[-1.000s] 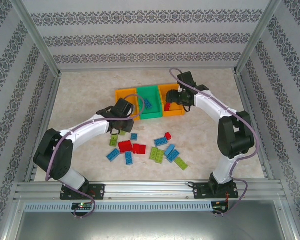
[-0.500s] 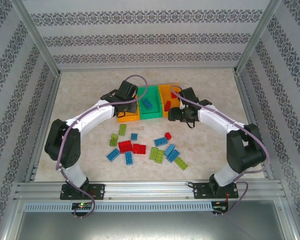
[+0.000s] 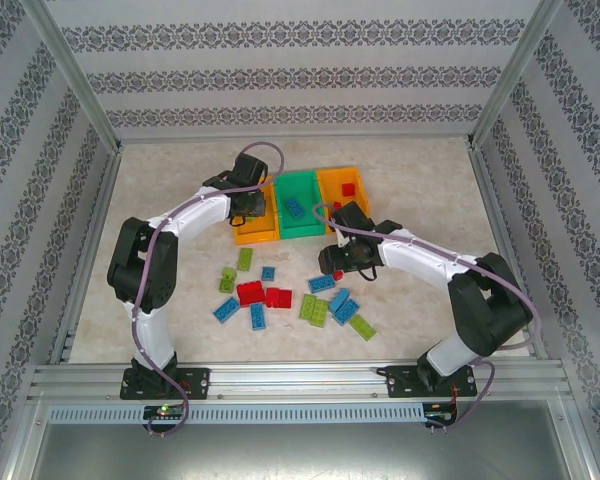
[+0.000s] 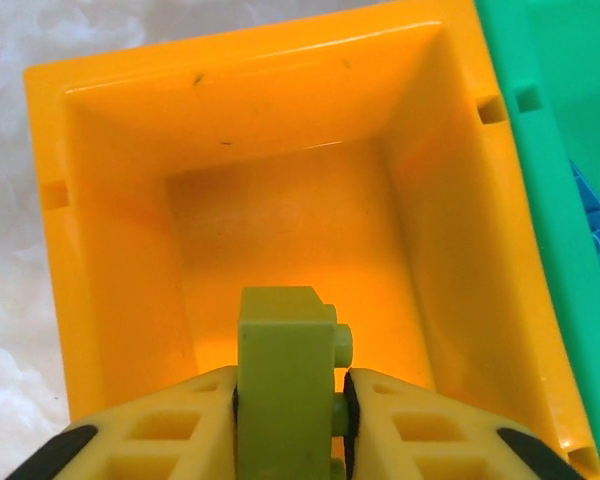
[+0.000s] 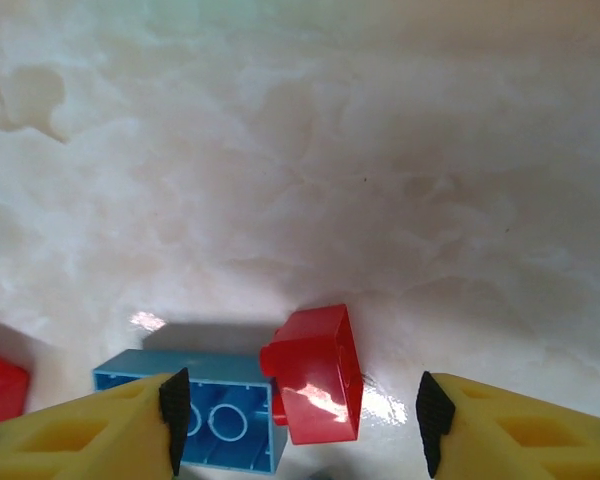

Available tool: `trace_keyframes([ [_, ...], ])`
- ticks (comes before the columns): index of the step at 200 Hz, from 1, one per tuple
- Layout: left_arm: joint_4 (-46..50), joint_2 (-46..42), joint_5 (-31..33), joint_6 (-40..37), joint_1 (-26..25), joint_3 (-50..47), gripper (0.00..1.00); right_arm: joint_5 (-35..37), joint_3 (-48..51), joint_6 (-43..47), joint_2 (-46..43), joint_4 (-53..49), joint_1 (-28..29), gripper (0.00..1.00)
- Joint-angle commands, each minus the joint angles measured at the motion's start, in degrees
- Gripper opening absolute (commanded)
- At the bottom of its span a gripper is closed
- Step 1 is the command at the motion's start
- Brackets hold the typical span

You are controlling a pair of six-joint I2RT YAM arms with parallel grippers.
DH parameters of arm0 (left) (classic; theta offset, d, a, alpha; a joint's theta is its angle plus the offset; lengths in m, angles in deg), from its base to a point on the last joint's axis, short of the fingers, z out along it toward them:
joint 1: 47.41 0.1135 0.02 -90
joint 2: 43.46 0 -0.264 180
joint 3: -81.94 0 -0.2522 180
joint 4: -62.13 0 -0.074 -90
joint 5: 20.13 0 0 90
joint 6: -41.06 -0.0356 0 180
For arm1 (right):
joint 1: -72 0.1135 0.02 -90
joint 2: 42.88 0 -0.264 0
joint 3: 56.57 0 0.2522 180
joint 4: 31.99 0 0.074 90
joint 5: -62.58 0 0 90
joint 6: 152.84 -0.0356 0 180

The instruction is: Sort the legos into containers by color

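Note:
In the left wrist view my left gripper (image 4: 288, 388) is shut on a lime green lego (image 4: 280, 340), held upright over the inside of the left orange container (image 4: 100, 200). In the top view that gripper (image 3: 250, 203) hangs over the same bin (image 3: 242, 235). My right gripper (image 5: 302, 405) is open, low over the table. A small red lego (image 5: 320, 375) lies between its fingers, and a blue lego (image 5: 220, 420) lies against the left finger. In the top view it (image 3: 335, 265) is just in front of the right orange container. The right orange container (image 3: 330, 183) holds a red lego (image 3: 348, 188).
Several loose legos lie in front of the bins: red ones (image 3: 250, 292), blue ones (image 3: 258, 316) and lime ones (image 3: 314, 310). A blue lego (image 3: 294, 207) lies in the green bin. Metal frame rails (image 3: 280, 375) and patterned walls (image 3: 300, 80) enclose the table.
My left arm carried the lime lego from the pile to above the left orange bin. My right gripper left the right orange bin and came down over the red lego near the pile.

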Motion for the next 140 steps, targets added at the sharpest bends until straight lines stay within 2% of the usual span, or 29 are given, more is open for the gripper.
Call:
trace_keyframes([
  [1, -0.1, -0.4, -0.6, 2.2, 0.0, 0.2, 0.39, 0.8, 1.1, 0.9, 2.0, 0.8, 0.4, 0.63],
  [36, 0.4, -2.5, -1.1, 2.2, -0.1, -0.5, 0.5, 1.3, 0.6, 1.9, 5.7, 1.0, 0.4, 0.6],
  [87, -1.4, -7.6, -3.0, 1.5, 0.0, -3.7, 0.63, 2.7, 1.4, 1.3, 6.2, 1.8, 0.4, 0.45],
  [140, -2.3, -11.3, -3.2, 1.7, 0.0, -8.5, 0.64, 4.3, 1.8, 1.2, 4.9, 1.5, 0.1, 0.31],
])
